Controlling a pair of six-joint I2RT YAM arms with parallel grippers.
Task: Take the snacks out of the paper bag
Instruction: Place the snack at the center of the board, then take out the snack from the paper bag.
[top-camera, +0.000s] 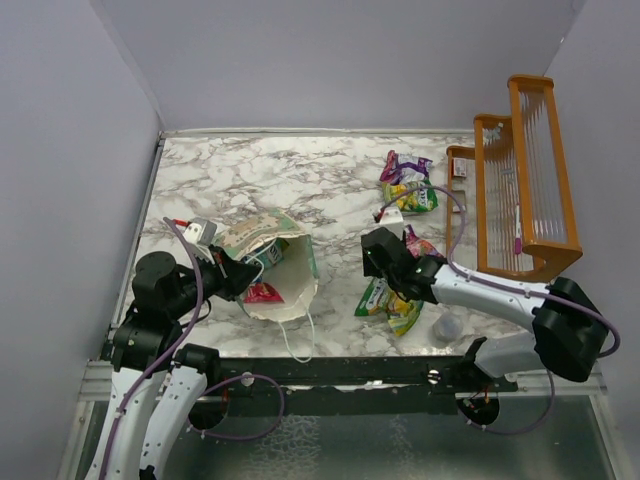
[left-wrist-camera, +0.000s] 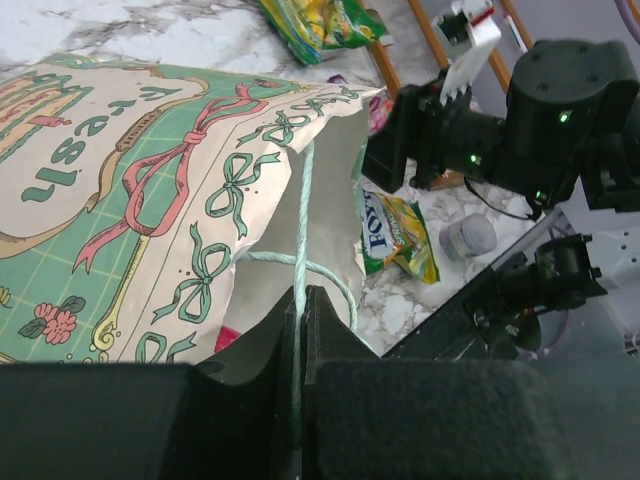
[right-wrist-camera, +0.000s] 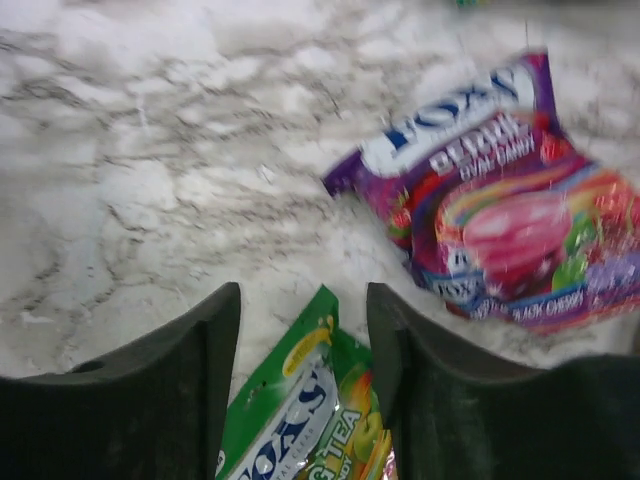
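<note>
Marble table (top-camera: 300, 180). Paper bag (top-camera: 296, 280) laid sideways, string handle (left-wrist-camera: 300, 230) clenched by left gripper (left-wrist-camera: 300, 300). Red packet (top-camera: 263, 293) inside bag mouth: light, slippery, best pinched at edge. Right gripper (right-wrist-camera: 303, 300) released, right of bag.

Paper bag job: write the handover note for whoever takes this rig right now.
Left gripper: shut on the string handle of the paper bag, which lies on its side with its mouth toward the right arm.
Right gripper: open and empty, over a green packet beside a purple packet.
Done: four snacks appear to be out on the table, these two plus a far pair.
Left: a red packet shows in the bag's mouth, possibly with more behind it. Take them out.
</note>
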